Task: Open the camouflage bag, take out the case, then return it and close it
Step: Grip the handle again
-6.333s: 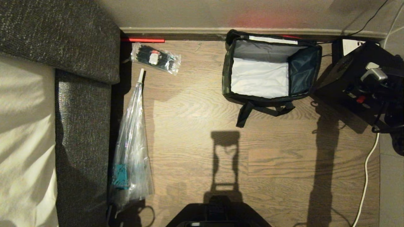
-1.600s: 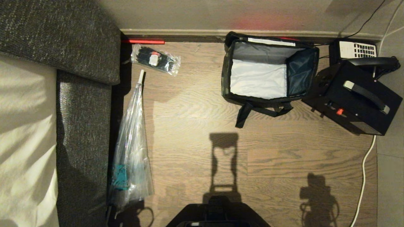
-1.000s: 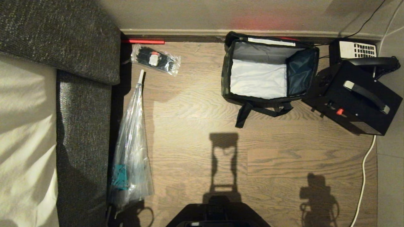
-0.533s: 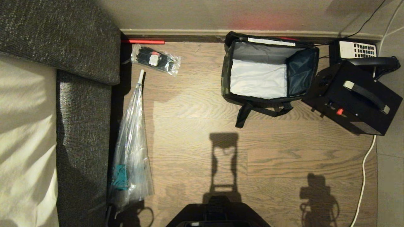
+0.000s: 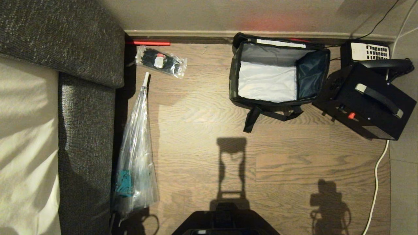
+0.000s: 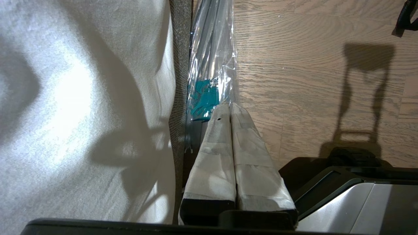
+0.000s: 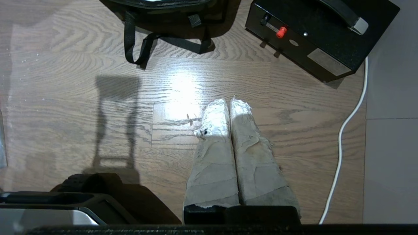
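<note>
The camouflage bag (image 5: pixel 232 81) stands open on the wood floor by the far wall, its pale interior bare. Its black strap (image 7: pixel 130 39) trails toward me. The case (image 5: pixel 365 101), a black box with a dark bar on top, lies on the floor just right of the bag, turned at an angle; the right wrist view also catches the case (image 7: pixel 313 36). Neither gripper shows in the head view. My right gripper (image 7: pixel 228 101) hangs shut and empty over bare floor, short of the case. My left gripper (image 6: pixel 229 107) is shut and empty, parked beside the sofa.
A grey sofa (image 5: pixel 85 130) with a white cover fills the left. A wrapped clear umbrella (image 5: pixel 135 153) and a packet of black ties (image 5: pixel 161 61) lie beside it. A telephone (image 5: pixel 370 51) sits behind the case. A white cable (image 5: pixel 375 182) runs down the right.
About six seconds ago my right arm was on the case at the right edge. Now the case rests on the floor and the arm is out of the head view. Nothing moved in the last second.
</note>
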{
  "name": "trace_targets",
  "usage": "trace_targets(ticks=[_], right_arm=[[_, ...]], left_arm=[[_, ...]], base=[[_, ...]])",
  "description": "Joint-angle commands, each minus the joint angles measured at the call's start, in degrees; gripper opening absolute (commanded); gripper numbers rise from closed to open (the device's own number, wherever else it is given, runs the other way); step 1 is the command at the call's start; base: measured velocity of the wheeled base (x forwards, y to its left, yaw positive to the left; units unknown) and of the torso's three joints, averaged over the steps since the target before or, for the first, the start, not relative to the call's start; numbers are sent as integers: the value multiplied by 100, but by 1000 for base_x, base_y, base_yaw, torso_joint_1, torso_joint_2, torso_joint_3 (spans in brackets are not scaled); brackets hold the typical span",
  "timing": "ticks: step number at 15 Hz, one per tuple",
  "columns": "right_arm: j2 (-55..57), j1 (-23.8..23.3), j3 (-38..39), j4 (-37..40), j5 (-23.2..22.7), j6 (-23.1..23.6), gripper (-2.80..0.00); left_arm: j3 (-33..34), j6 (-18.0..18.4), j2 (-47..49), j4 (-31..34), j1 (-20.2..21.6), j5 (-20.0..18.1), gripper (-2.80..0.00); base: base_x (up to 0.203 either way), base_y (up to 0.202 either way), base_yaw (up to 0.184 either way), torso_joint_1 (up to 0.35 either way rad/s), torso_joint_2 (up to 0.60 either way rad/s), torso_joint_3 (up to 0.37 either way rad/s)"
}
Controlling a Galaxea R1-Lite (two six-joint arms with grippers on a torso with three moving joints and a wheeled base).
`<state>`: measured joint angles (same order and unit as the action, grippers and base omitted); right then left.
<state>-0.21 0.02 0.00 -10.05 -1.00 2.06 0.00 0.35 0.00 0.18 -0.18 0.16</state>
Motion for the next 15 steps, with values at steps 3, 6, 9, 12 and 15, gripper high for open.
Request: trace_targets(ticks=[3,6,9,12,15], right_arm=[[21,-2,229,22,10,91,-280],[21,3,121,124,15,-61,-280],[21,2,-1566,1673,-62,-271,-280],[234,0,-3384,3317,-301,-487,-280],[1893,61,-4047,3574,-170,-768,-280]], left_arm=[[0,0,0,-1,1,-4,-280],[6,0,0,-1,1,-3,-280],[2,0,0,-1,1,2,-280],[0,0,0,-1,1,2,-280],[9,0,0,-1,1,-3,-280]], base=[[0,0,0,10,1,-1],[0,0,0,0,0,0],[0,0,0,0,0,0],[0,0,0,0,0,0],[0,0,0,0,0,0]])
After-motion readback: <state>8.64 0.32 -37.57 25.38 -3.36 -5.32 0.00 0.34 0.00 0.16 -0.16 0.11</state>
